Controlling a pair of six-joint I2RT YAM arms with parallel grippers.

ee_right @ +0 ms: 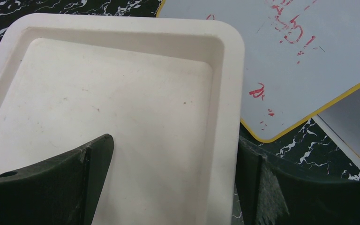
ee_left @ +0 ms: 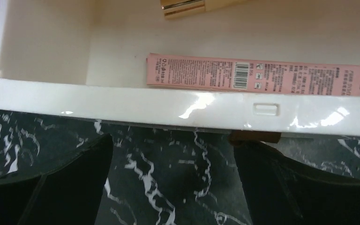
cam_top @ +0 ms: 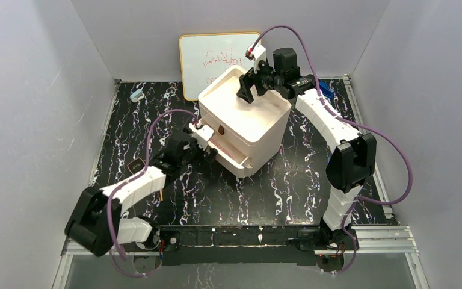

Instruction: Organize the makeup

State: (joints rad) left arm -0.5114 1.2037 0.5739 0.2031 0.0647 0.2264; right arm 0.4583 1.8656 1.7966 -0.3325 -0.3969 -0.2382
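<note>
- You have the black marbled desk (cam_top: 277,192) with free room in front and at both sides of the white plastic organizer (cam_top: 246,120); a whiteboard (cam_top: 207,60) leans just behind.
- Your right gripper (ee_right: 174,143) hovers over the smooth top tray (ee_right: 122,93), fingers spread wide across its rim, holding nothing.
- Your left gripper (ee_left: 171,145), released, faces the open drawer (ee_left: 122,105).
- The pink flat palette (ee_left: 253,75) lies inside, along the front wall.

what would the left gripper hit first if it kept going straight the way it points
Probably the open drawer's white front wall, near its brown handle; the left gripper faces it, jaws open. The pink palette lies behind that wall. Depth is unclear.
</note>
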